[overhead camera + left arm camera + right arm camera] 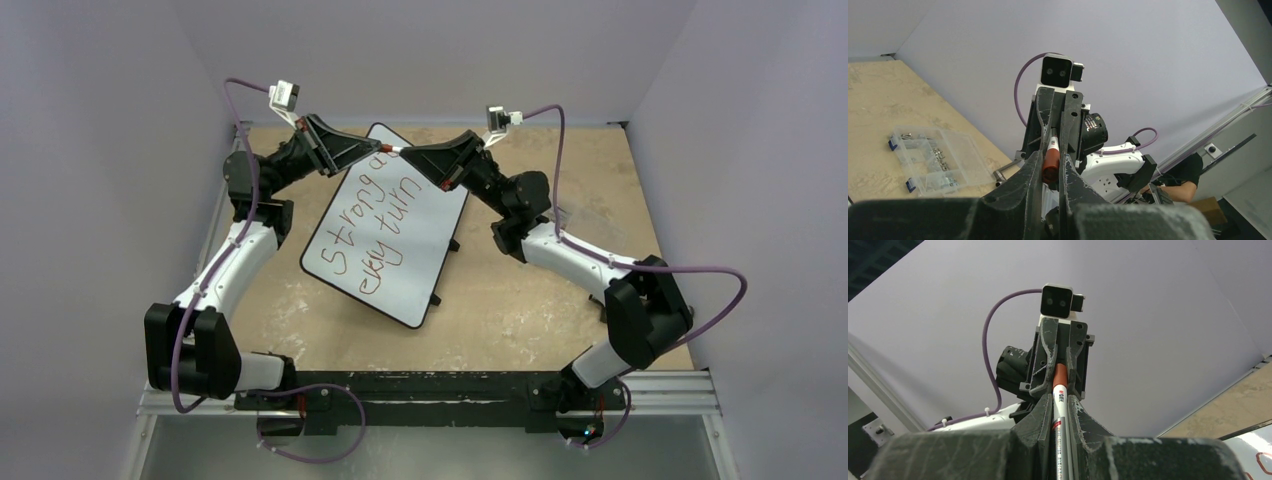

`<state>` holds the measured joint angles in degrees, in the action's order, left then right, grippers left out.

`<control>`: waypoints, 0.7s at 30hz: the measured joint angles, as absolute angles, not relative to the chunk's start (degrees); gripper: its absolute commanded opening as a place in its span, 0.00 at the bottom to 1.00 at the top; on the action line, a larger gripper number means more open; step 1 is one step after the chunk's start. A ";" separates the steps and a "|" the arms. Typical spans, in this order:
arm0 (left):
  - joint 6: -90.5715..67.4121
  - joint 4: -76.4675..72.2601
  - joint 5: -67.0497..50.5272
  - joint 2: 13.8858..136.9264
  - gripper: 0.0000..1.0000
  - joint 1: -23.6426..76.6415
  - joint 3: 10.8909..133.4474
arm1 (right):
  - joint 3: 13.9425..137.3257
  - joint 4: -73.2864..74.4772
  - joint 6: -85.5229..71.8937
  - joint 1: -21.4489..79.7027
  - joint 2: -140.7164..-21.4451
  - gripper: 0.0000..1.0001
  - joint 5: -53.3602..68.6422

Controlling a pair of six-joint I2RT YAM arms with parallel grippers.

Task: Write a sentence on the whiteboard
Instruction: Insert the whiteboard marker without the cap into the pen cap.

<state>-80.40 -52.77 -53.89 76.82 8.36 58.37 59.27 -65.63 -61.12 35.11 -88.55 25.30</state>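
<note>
Large flat white rectangular whiteboard (425, 265), thin black rim: lies askew at the middle of the tan tabletop (520, 300), bearing the sentence (370, 225) in two slanted lines of reddish-brown handwriting. Slim red-and-white marker pen (1059, 410): held above the board's far corner, white barrel clamped in the right gripper (408, 156), red cap (1050, 161) clamped in the left gripper (378, 152). Small clear plastic box of metal bits (933, 160): on the tabletop.
</note>
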 measured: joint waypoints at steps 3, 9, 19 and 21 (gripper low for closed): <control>-80.40 -52.90 -53.76 76.82 0.00 8.36 58.37 | 59.31 -65.63 -61.10 35.27 -88.55 0.00 25.06; -80.38 -53.17 -53.74 76.82 0.00 8.29 58.37 | 59.33 -65.58 -61.06 35.70 -88.55 0.00 24.49; -80.42 -55.70 -53.21 76.82 0.00 8.10 58.26 | 60.16 -65.60 -61.47 36.58 -88.97 0.00 23.03; -80.49 -57.63 -52.88 76.82 0.00 7.88 58.00 | 60.75 -65.67 -62.19 36.84 -89.36 0.00 22.83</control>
<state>-80.49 -57.63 -52.88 76.82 7.88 58.00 60.75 -65.67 -62.19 36.84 -89.36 22.83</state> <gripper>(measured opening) 0.104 0.090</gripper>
